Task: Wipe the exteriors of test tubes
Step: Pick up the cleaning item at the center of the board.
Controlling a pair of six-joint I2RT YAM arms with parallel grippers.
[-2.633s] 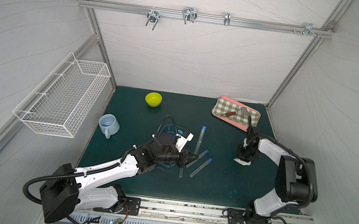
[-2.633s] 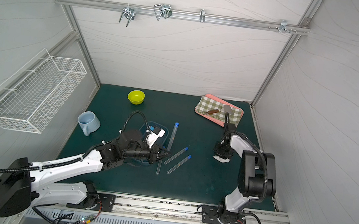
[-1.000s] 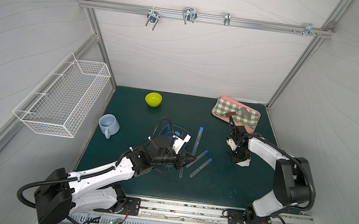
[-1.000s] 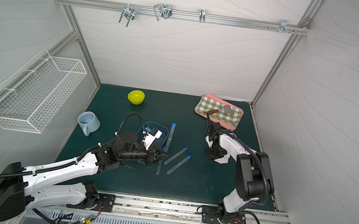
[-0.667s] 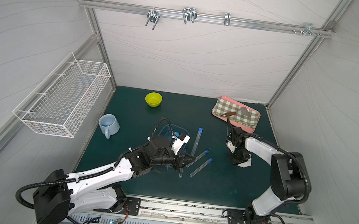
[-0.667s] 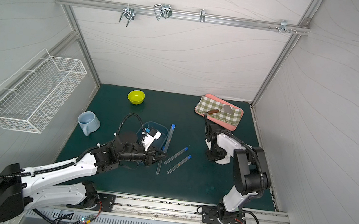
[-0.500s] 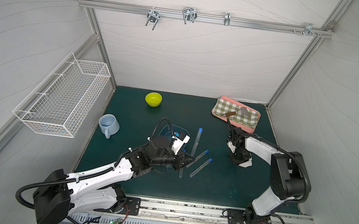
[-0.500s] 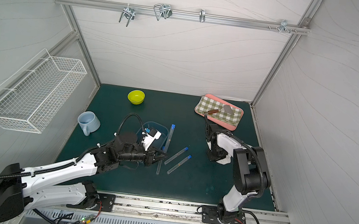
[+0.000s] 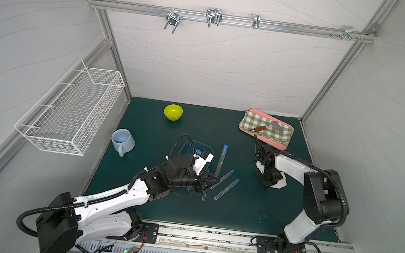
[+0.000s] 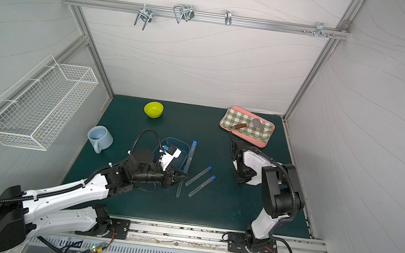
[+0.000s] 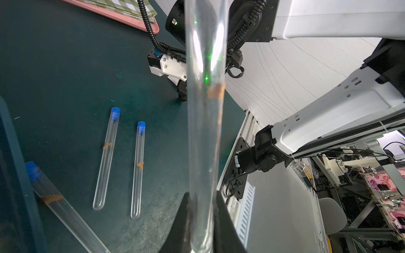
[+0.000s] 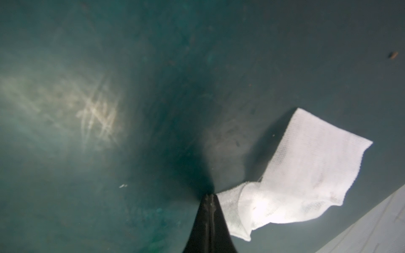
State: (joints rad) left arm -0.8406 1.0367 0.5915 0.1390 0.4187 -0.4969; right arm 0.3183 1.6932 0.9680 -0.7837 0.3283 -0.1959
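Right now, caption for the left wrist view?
Left gripper clamps a clear test tube; three capped tubes lie on the green mat.

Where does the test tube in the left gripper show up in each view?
In a top view: held test tube, mid-mat.
In a top view: the same tube, mid-mat too.
Left wrist: it fills the centre, running top to bottom.
Right wrist: not in it.
Shared landmark: pink tray, absent from the right wrist view.

test tubes strewn at centre of mat; open lanes at 6 and 12 o'clock; left gripper and blue bin crowding 9; right gripper and gauze at 3; pink tray at 1.
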